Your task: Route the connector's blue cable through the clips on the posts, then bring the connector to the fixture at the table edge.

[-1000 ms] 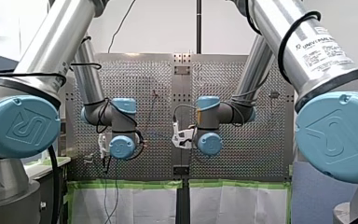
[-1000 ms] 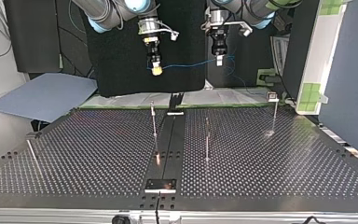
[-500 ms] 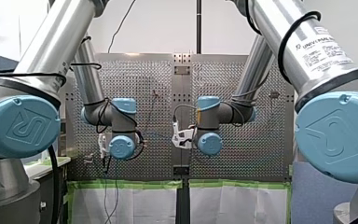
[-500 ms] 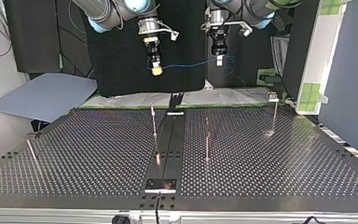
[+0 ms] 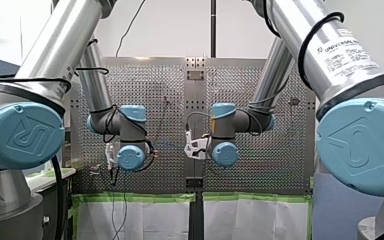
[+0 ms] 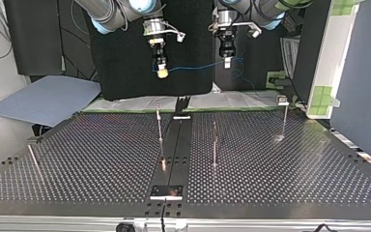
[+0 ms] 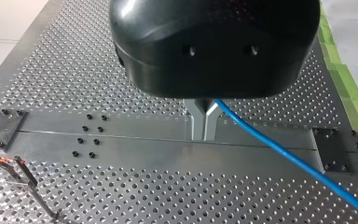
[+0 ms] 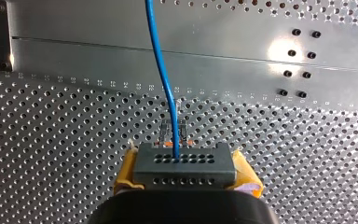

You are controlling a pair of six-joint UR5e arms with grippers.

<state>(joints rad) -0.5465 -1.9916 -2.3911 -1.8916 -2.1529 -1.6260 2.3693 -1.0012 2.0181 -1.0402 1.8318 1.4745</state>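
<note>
Right gripper (image 8: 185,173) pinching grey connector (image 8: 185,161), blue cable (image 8: 161,70)

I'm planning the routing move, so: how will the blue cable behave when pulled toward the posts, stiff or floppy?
Probably floppy: the blue cable curves gently between my right gripper and my left gripper, and hangs loose beyond the latter. Likely light, being thin beside the connector. It may slide through the metal fingers if tugged.

My left arm (image 5: 62,45) & my right arm (image 5: 305,35): shiny silver tubes w/ big light-blue round caps (image 5: 20,135). Black cables (image 5: 58,200) run along them. Right one has a white label (image 5: 347,52) w/ black print. My left pincer (image 7: 204,137): round black body, 2 small holes, grey metal fingers (image 7: 197,121). My right pincer (image 8: 185,168): yellow pads (image 8: 127,170).
</note>
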